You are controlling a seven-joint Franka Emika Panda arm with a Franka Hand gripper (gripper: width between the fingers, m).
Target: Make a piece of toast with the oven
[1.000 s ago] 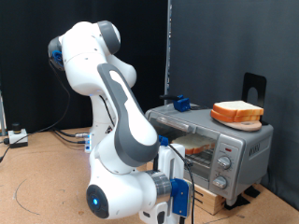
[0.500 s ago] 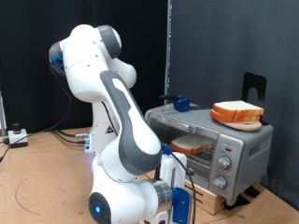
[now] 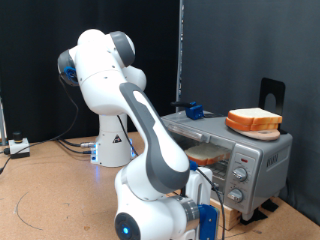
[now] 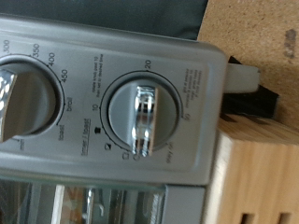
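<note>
Item: the oven (image 3: pixel 228 150). Silver-grey countertop unit at the exterior view's right, raised on a pale wooden block (image 4: pixel 257 182) above the desk (image 3: pixel 40 190), which puts its front panel at a height the arm can reach level. Glass door appears shut. Round knobs stacked on the panel at the door's right side.

Item: the piece of toast (image 3: pixel 207 154). A pale slice with a browner edge, lying flat inside the oven behind the glass, presumably on the rack (the rack itself is too dim to make out). Its place suggests loading is already done.

Item: pile of bread (image 3: pixel 253 121). Thicker orange-brown stack resting on the oven's roof, apart from the slice inside; it reads as spare stock kept out of the way.

Item: blue object (image 3: pixel 194 110). Small, on the oven's roof toward the back; purpose unclear.

Item: the arm (image 3: pixel 120 110). White, bent low, its wrist in the exterior view's bottom foreground, just in front of the oven's panel.

Item: the tool. Not distinguishable in the exterior view, and no finger shows clearly in the wrist view, so whether it is parted or closed cannot be told; nothing is seen held. The wrist camera looks squarely and closely at the timer knob (image 4: pixel 146 116), a grey dial with a chrome bar grip ringed by numbers, with a second knob (image 4: pixel 23 98) beside it. This close, centred framing suggests the work now concerns the timer dial.
</note>
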